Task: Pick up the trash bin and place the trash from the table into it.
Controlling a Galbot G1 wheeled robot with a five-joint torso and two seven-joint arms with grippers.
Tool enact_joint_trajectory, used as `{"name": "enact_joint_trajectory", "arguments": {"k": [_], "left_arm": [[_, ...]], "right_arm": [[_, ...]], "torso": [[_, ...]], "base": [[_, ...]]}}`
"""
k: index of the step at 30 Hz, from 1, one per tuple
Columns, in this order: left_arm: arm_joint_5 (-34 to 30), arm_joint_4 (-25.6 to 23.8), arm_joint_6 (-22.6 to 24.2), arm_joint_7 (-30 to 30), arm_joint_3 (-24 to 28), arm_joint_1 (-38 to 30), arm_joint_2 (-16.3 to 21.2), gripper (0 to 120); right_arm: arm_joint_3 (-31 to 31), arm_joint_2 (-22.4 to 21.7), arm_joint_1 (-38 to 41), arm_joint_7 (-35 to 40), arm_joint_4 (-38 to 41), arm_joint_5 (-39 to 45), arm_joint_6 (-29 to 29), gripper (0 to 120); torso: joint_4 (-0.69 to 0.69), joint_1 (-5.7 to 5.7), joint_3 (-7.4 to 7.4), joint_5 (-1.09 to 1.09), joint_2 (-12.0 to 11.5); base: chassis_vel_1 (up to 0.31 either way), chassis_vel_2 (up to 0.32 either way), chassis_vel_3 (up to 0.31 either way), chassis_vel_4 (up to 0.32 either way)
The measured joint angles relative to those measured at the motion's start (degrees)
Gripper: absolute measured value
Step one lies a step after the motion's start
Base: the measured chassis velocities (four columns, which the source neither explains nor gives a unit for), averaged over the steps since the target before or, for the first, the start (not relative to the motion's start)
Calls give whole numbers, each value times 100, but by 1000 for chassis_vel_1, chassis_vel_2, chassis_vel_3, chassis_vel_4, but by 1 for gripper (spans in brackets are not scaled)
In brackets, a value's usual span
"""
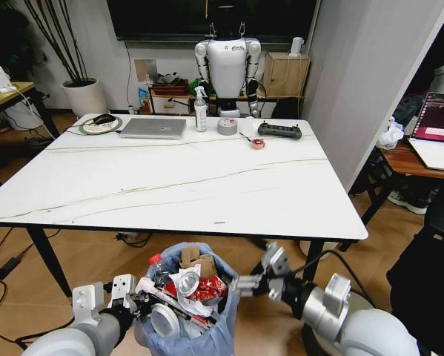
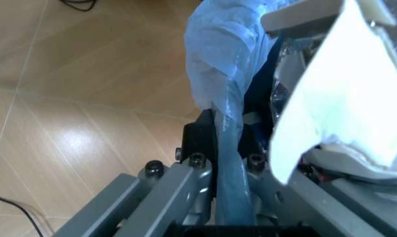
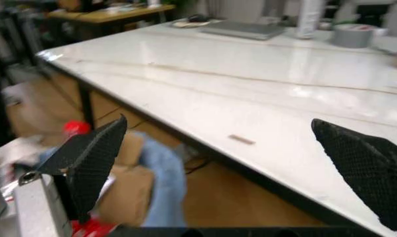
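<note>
Your left hand (image 1: 133,294) was clamped on the left rim of the trash bin (image 1: 223,335); in the left wrist view its fingers (image 2: 205,148) were pinched narrow on a fold of the blue liner, so it was holding the bin. The bin sat low, just in front of the worktop's (image 1: 170,185) near edge and about midway along it, tilted a little, mouth up. It was crammed with the trash (image 1: 196,285): torn cardboard, a crushed can, a red-capped bottle and white paper, heaped above the rim.

Your right hand (image 1: 245,282) hovered just beside the bin's right rim with its jaws wide and nothing between them. In the right wrist view it pointed out across the near edge toward the worktop's far side.

The only scrap I could make out on the worktop was a small brown sliver (image 1: 219,222) close to the near edge, almost straight beyond the bin's mouth. It lay lengthwise along that edge, nearer your free right hand than your left. I judged the right hand better placed for it.
</note>
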Motion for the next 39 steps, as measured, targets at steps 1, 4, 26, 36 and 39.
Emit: {"name": "enact_joint_trajectory", "arguments": {"k": [1,4,26,36,39], "left_arm": [[15,0,0,0,1,1,-9,0],[123,0,0,29,21,4,-53,0],[1055,0,1,644,87,176,-311,0],[1052,0,1,594,51,201,-336,0],[1174,0,1,710,79,197,-450,0]], "right_arm": [[53,120,-45,128,-2,-32,-2,100],[324,674,-391,578,-2,-361,53,100],[454,3259,-1501,572,-424,-2889,789,100],[722,3197,-1539,616,-360,-2793,660,100],[944,3160,-1611,612,-392,-2734,674,100]], "torso": [[0,0,0,0,0],[-1,0,0,1,0],[0,1,0,-2,0],[-1,-98,-124,1,-224],[-1,-148,-187,0,-337]], "base": [[0,0,0,0],[0,0,0,0],[0,0,0,0],[0,0,0,0],[0,0,0,0]]}}
